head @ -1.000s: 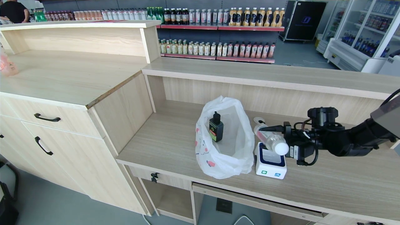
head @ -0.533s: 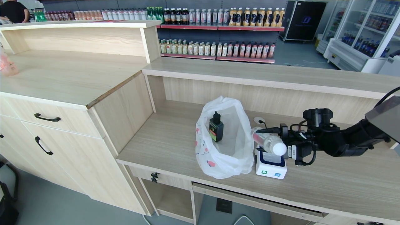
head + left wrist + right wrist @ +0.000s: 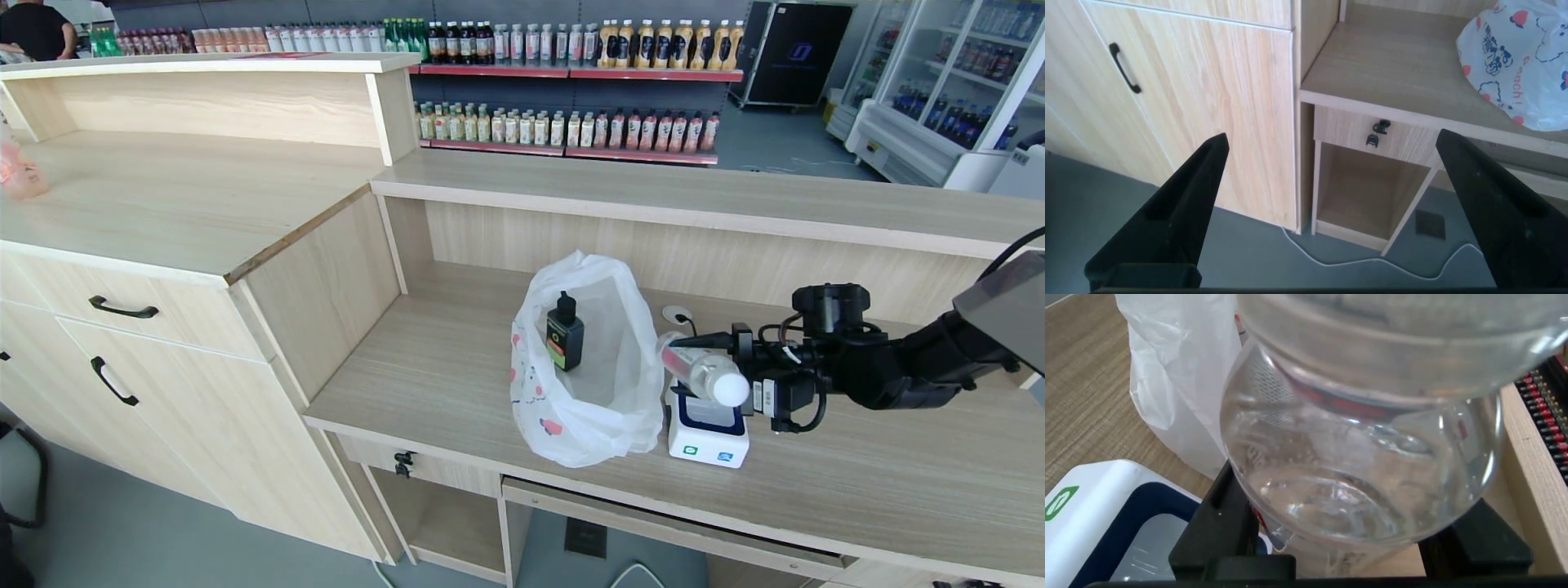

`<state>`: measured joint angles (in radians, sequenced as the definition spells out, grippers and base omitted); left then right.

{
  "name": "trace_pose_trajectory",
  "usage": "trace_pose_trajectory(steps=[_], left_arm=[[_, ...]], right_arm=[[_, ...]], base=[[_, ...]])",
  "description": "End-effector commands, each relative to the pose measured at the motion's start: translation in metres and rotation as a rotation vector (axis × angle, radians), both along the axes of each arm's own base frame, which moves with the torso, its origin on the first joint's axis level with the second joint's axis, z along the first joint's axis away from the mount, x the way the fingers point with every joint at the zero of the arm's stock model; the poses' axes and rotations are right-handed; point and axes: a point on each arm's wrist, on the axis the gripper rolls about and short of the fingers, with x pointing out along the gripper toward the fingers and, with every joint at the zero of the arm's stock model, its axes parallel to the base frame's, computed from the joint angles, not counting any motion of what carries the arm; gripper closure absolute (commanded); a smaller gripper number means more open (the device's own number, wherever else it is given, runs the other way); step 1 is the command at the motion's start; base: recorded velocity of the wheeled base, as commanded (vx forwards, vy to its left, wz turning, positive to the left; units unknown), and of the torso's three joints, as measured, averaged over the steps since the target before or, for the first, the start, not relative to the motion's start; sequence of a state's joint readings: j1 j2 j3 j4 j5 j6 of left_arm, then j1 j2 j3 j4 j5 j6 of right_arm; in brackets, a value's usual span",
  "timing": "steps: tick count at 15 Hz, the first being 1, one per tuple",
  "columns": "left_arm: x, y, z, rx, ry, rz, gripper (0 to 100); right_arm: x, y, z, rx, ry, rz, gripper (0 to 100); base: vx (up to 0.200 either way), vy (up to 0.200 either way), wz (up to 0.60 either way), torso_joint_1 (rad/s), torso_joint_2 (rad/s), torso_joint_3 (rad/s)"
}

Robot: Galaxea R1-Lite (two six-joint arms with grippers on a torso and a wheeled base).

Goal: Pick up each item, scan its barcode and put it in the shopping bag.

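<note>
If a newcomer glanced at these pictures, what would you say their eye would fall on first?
Most striking is the right gripper shut on a clear bottle, held on its side over the white scanner on the wooden counter. Beside the scanner stands the open white shopping bag, with a dark bottle upright inside. Behind the counter, long shelves of drinks run across the room.
</note>
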<state>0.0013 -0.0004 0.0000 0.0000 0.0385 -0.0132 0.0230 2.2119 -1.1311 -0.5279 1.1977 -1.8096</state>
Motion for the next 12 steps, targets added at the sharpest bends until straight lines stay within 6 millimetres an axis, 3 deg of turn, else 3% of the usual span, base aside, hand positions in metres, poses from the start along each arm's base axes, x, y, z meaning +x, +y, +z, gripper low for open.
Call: trace_pose_trajectory(steps=[1, 6, 12], left_arm=[[0.000, 0.000, 0.000, -0.001, 0.000, 0.000, 0], [0.000, 0.000, 0.000, -0.001, 0.000, 0.002, 0], [0.000, 0.000, 0.000, -0.001, 0.000, 0.000, 0]], right_arm=[[-0.001, -0.002, 0.009, 0.000, -0.023, -0.006, 100], [-0.007, -0.017, 0.022, -0.002, -0.016, -0.043, 100], [-0.011, -0.025, 0.020, -0.010, -0.001, -0.063, 100]], base=[[0.000, 0.000, 0.00, 0.000, 0.00, 0.000], [0.000, 0.000, 0.00, 0.000, 0.00, 0.000], [0.000, 0.000, 0.00, 0.000, 0.00, 0.000]])
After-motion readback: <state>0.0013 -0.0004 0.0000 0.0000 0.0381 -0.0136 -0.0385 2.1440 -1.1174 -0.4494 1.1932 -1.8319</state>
